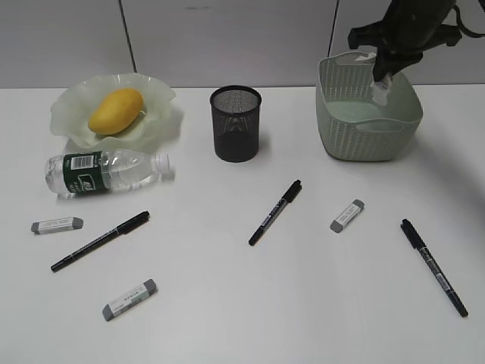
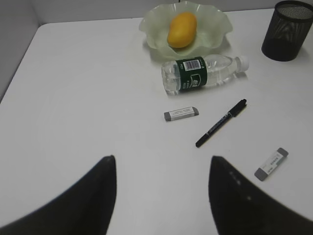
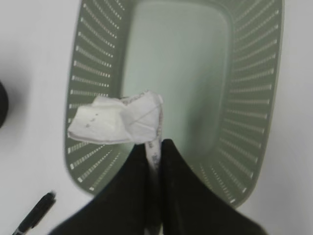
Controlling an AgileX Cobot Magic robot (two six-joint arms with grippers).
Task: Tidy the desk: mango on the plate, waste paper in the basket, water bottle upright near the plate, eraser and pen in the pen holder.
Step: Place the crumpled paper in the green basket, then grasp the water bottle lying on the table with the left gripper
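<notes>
- Right now the right gripper point(image 3: 154, 152) is pinching the waste paper point(image 3: 117, 119) by one thin corner, and the paper hangs over the basket point(image 1: 362, 135), near one wall.
- If the jaws open here, the paper might catch on the rim and drop onto the desk point(image 1: 242, 303) instead of inside. It sits close to the edge, not over the middle.
- The paper is light and crumpled, so it could stick to a finger and not fall at all.
- If the arm goes lower, it could bump the basket wall and push the basket.
- The left gripper point(image 2: 161, 196) is open and holds nothing. It waits over the bare desk, well away from things.
- The water bottle point(image 1: 106, 173) lies on its side just beside the plate point(image 1: 155, 121). It is round, so a poke could make it roll into the plate or away.
- The mango point(image 1: 115, 111) is already on the plate. A knock to the plate could tip it out.
- Three pens and three erasers lie flat on the desk, away from the pen holder point(image 1: 236, 123). They are thin and may slip when grabbed.
</notes>
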